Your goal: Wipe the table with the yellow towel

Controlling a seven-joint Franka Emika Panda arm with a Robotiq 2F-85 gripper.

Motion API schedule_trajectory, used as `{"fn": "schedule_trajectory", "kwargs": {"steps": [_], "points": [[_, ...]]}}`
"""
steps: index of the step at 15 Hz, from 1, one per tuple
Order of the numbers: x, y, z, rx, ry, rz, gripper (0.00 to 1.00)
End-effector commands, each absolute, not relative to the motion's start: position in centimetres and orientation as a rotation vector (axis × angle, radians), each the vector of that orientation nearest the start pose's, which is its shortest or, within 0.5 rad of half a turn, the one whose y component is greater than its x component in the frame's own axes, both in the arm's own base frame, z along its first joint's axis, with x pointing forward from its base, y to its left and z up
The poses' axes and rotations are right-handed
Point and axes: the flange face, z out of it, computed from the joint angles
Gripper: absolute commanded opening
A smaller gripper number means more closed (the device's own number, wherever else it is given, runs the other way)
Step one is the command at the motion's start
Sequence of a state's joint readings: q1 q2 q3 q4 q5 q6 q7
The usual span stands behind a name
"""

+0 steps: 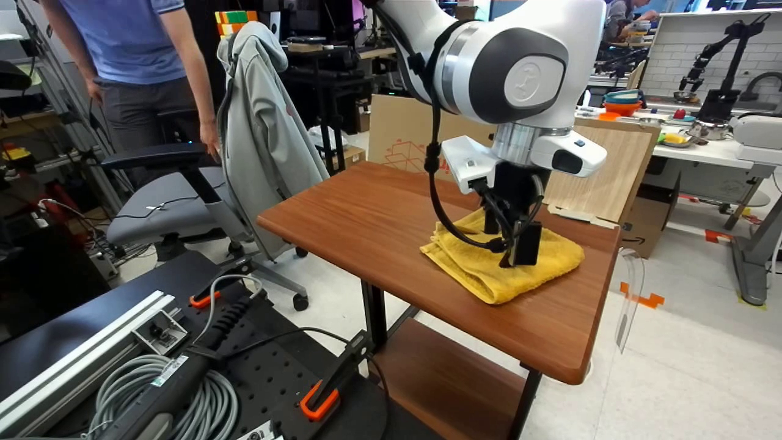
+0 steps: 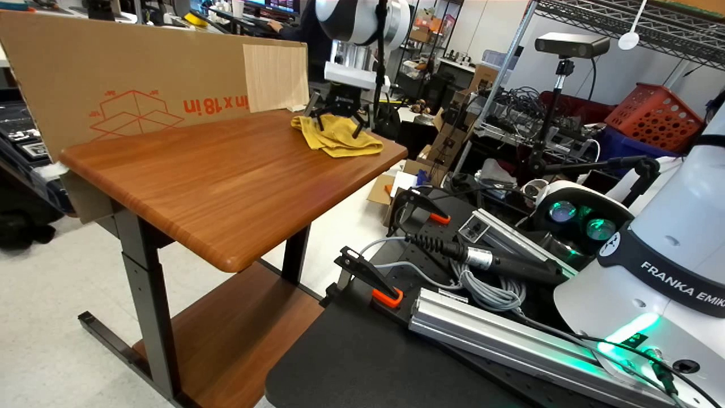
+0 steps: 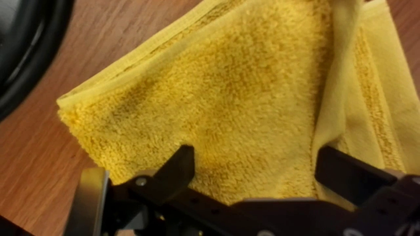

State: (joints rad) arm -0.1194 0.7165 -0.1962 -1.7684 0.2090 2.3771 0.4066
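The yellow towel (image 1: 553, 256) lies folded in a loose pile near one end of the brown wooden table (image 1: 354, 208). It also shows in an exterior view (image 2: 345, 148) and fills most of the wrist view (image 3: 229, 85). My gripper (image 3: 257, 160) is open, with its two black fingers set wide apart and towel showing between them. In an exterior view the gripper (image 2: 338, 130) points down with its fingertips at the towel. Whether the tips press into the cloth is hard to tell. A raised fold of the towel runs beside the right finger in the wrist view.
A cardboard panel (image 2: 170, 73) stands along one long edge of the table. A black bench (image 2: 351, 345) with clamps, coiled grey cable (image 2: 493, 292) and metal rails stands beside the table. A chair with a grey jacket (image 1: 263, 134) and a person (image 1: 140, 55) are near another side.
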Motion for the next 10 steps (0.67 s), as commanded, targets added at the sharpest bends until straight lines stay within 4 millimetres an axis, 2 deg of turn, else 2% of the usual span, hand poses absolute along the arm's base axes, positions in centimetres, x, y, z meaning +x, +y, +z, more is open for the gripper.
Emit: {"fn": "schedule_trajectory", "kwargs": {"steps": [1, 5, 8, 10], "points": [[63.7, -22.6, 15.9, -2.803, 1.376, 0.064, 1.00], [66.9, -26.0, 14.9, -2.670, 1.564, 0.019, 1.00], [68.1, -27.0, 12.7, -2.600, 1.676, 0.052, 1.00], [69.1, -26.9, 11.8, -2.558, 1.726, 0.074, 1.00]]}}
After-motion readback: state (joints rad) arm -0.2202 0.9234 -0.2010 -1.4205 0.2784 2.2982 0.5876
